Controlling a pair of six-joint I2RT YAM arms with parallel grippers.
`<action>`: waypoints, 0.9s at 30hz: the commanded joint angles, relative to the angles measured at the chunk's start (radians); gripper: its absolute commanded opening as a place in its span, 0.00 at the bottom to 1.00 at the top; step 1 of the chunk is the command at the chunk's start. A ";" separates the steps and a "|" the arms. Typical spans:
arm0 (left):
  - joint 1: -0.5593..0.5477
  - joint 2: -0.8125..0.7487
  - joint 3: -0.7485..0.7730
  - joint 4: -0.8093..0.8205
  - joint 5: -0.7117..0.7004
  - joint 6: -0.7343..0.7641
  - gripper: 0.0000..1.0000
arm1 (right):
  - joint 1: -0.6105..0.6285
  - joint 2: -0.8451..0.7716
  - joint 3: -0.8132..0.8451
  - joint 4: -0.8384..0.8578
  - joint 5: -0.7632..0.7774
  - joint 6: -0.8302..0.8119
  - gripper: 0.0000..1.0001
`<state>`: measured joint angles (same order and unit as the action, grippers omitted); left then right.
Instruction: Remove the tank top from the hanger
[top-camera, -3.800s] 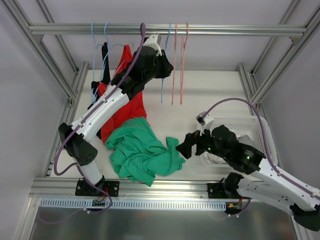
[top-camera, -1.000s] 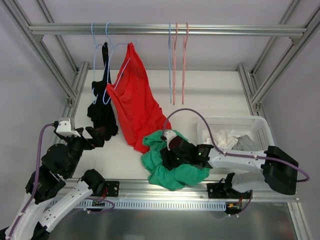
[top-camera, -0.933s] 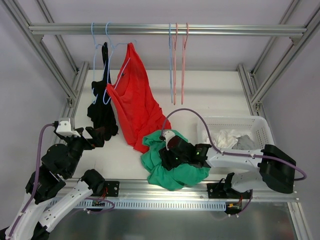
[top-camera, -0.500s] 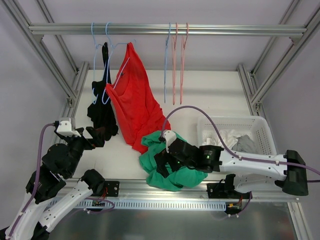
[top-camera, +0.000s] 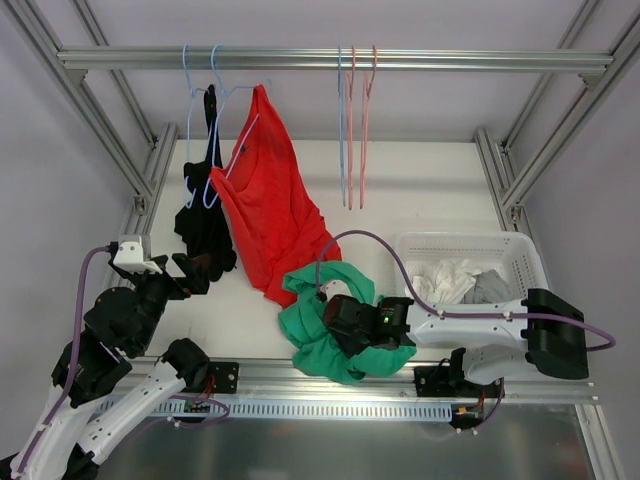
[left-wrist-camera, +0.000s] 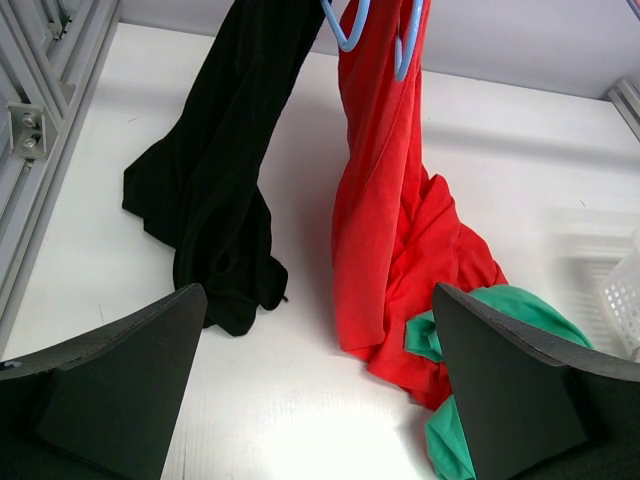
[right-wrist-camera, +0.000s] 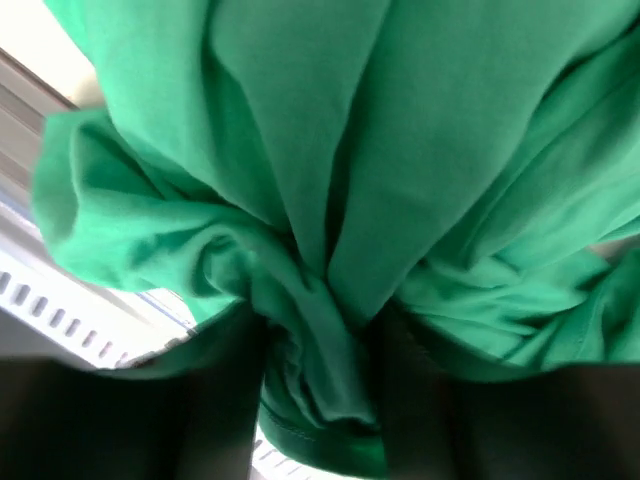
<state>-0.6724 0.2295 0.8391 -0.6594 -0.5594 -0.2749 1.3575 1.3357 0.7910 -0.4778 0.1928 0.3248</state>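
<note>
Green garment (top-camera: 300, 330) bunched just left of the basket (top-camera: 465, 243) — right pincer (right-wrist-camera: 318, 380) clamped on it. Red tank top (top-camera: 270, 200) on blue hanger (top-camera: 215, 130), farther left; left pincer (left-wrist-camera: 318, 295) wide open, empty.

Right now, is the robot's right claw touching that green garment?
Touching. The right wrist view shows a fold of the green garment bunched up and pinched between the two dark fingers of the right gripper.
</note>
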 joint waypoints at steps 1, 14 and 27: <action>0.004 0.011 0.000 0.018 0.001 0.019 0.99 | 0.006 -0.007 0.062 -0.012 0.056 -0.012 0.29; 0.004 -0.044 0.003 0.018 -0.028 0.009 0.99 | 0.006 -0.463 0.689 -0.502 0.407 -0.256 0.00; 0.004 -0.068 0.002 0.018 -0.045 0.005 0.99 | 0.005 -0.467 1.177 -0.737 0.901 -0.380 0.00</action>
<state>-0.6724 0.1722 0.8387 -0.6598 -0.5858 -0.2737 1.3598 0.8688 1.9533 -1.1824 0.8970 -0.0124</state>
